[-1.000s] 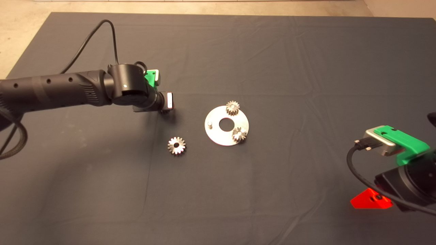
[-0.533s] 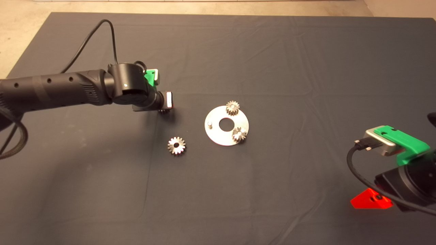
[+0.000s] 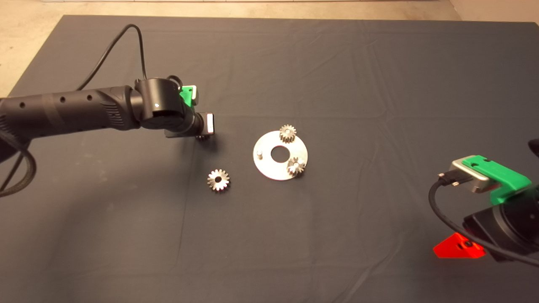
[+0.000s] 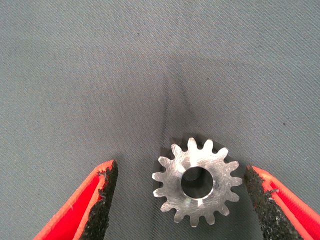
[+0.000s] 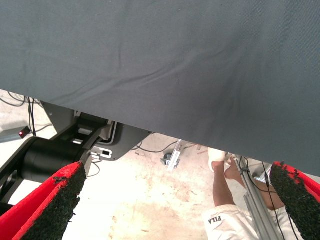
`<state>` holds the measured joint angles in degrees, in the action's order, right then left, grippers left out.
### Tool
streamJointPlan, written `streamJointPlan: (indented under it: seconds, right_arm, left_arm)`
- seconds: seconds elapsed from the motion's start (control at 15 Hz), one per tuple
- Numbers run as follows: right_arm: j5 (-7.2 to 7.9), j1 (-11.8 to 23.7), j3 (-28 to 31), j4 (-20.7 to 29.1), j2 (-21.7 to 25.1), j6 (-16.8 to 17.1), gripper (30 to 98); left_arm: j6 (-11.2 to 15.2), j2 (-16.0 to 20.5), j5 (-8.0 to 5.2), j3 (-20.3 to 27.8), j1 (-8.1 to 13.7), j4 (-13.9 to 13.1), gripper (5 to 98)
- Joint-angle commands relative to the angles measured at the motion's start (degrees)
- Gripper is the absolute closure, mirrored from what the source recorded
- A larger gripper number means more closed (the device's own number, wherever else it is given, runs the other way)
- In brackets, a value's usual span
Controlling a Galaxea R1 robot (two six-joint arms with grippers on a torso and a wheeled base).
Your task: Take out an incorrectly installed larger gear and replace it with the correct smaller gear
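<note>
Since the earlier frames almost nothing has shifted: the left arm has crept only a touch toward the bench's far left, and the gears and plate lie where they lay, which suggests the left pincer (image 4: 180, 200) has settled over its target rather than travelling. Starting at the left, that pincer hangs low over the dark mat (image 3: 337, 63), its red fingers with black pads (image 4: 102, 200) spread wide on either side of the smaller gear (image 4: 196, 181), a dull grey metal spur gear with short blunt teeth and a dark centre hole, lying flat on the cloth; neither pad touches it yet, and one pad stands closer to it than the other. In the head view this gear is nearly hidden under the wrist. Judging by this, the pickup of the replacement is the step in hand, and closing on the teeth comes next. A little to the right and nearer the camera lies the larger gear (image 3: 218, 180), bright silver with flared, star-like teeth, flat on the mat and just beside the round silver metal plate with a centre hole (image 3: 273, 170), so its removal looks done. The plate carries two small dull gears, one at its far edge (image 3: 287, 133) and one at its near right (image 3: 296, 166), plus a bare peg (image 3: 260, 153) on its left, probably the seat to fill. At the far right the right pincer (image 5: 180, 200) waits off the mat's edge, fingers spread and holding nothing; its wrist view shows the floor and a person's leg with white shorts reading "FILA" (image 5: 214, 220).
</note>
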<state>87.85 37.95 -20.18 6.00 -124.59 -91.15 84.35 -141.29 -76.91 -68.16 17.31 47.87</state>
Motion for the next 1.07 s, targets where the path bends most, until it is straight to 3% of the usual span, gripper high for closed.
streamJointPlan:
  seconds: [0.0, 0.47, 1.0]
  right_arm:
    - [7.16, 0.8, 0.2, -1.4, 0.0, -0.3, 30.8]
    - [7.16, 0.8, 0.2, -1.4, 0.0, -0.3, 30.8]
    - [7.16, 0.8, 0.2, -1.4, 0.0, -0.3, 30.8]
  left_arm:
    - [-0.1, -0.3, -0.43, -0.3, 0.3, 1.1, 38.9]
    - [-0.1, -0.8, -0.43, -0.2, 0.5, 1.1, 38.9]
    - [-0.3, -1.1, -0.43, 0.0, 0.3, 1.1, 48.6]
